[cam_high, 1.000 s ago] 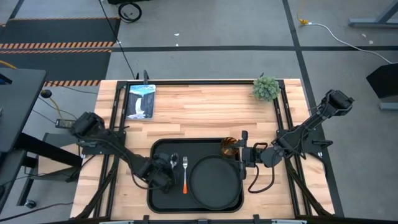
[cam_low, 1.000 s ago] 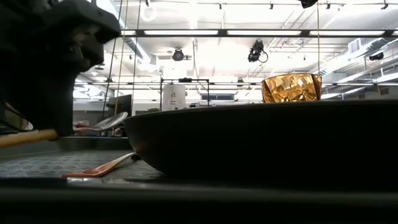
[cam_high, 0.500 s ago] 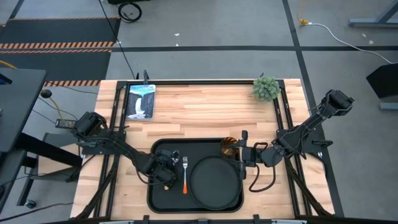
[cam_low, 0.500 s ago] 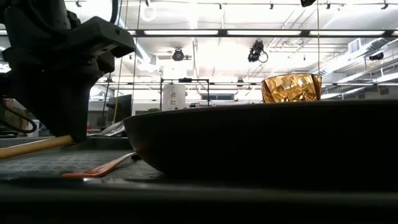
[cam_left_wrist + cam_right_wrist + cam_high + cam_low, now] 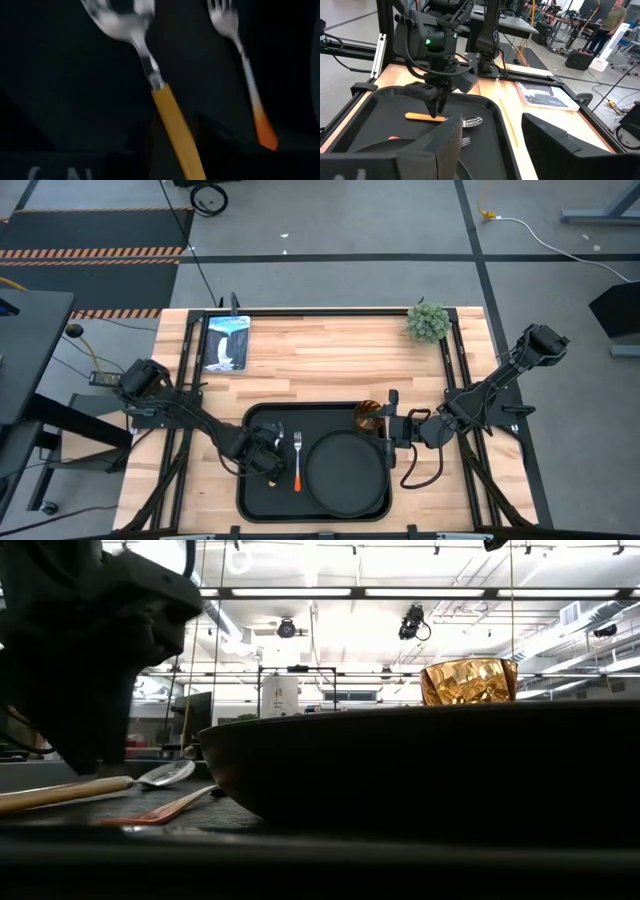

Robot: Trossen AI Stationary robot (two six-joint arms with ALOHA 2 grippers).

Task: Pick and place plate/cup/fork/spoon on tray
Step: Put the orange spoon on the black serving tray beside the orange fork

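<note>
The black tray (image 5: 252, 490) lies at the table's near middle. On it stand the round black plate (image 5: 345, 470) and the amber cup (image 5: 369, 418), at the tray's far right corner. The fork (image 5: 297, 461) lies left of the plate. My left gripper (image 5: 262, 462) is low over the tray's left part, part open around the spoon (image 5: 150, 75), whose bowl (image 5: 280, 438) points to the far side. The fork also shows in the left wrist view (image 5: 240, 60). My right gripper (image 5: 392, 428) is open and empty at the tray's right rim, beside the cup. My left gripper has the spoon's orange handle (image 5: 172, 125) between its two fingers, back from the bowl. The fingers (image 5: 438, 106) come from above, pointing down, and lie across the handle. The spoon lies nearly flat, its bowl (image 5: 165, 773) on the tray floor.
A picture card (image 5: 226, 342) lies at the table's far left and a small green plant (image 5: 428, 321) at the far right. Bare wood lies between them. People and equipment stand in the room beyond the table (image 5: 615, 20).
My left gripper has gone down toward the tray with the spoon. The spoon was held tilted, with its bowl raised above the tray; now the bowl rests on the tray floor and the handle lies nearly level.
</note>
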